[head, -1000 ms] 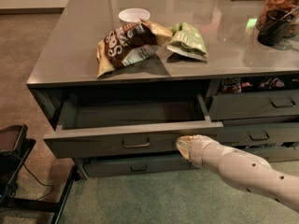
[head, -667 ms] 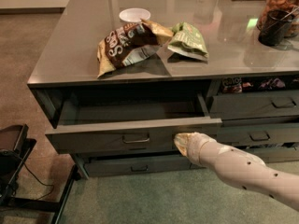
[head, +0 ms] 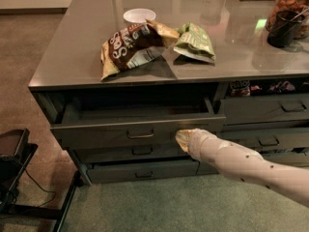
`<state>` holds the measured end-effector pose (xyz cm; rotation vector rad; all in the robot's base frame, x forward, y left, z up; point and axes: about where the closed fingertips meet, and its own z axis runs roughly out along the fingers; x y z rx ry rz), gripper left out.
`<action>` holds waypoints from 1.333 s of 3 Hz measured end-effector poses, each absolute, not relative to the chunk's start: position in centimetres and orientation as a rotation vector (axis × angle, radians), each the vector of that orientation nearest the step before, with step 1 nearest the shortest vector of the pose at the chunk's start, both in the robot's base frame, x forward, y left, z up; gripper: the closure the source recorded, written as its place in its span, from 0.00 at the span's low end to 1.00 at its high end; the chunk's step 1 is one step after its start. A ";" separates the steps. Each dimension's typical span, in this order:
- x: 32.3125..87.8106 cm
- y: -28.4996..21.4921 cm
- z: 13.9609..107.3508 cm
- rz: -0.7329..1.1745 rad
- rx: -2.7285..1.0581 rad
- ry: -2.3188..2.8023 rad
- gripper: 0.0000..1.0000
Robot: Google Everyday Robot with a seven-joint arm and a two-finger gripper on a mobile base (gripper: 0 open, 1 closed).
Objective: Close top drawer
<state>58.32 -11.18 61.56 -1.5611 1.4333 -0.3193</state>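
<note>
Camera view: claw (head: 184, 139), state unclear, against top drawer (head: 96, 134) front, drawer further in than before.

gripper (head: 182, 139) at top drawer (head: 96, 132), unobstructed

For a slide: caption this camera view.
Gripper at the front of the open top drawer, right of its handle; chip bags on countertop.

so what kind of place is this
Likely an office snack area or kitchenette: a grey counter with a brown chip bag, a green snack bag and a white bowl, over drawers. The hand is at the front of the open top drawer, right of its handle.
</note>
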 end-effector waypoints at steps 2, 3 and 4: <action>62.3 -9.6 61.5 -0.336 -1.614 1.391 1.00; 64.1 -9.1 61.6 -0.343 -1.637 1.377 1.00; 65.3 -8.7 61.8 -0.353 -1.654 1.367 1.00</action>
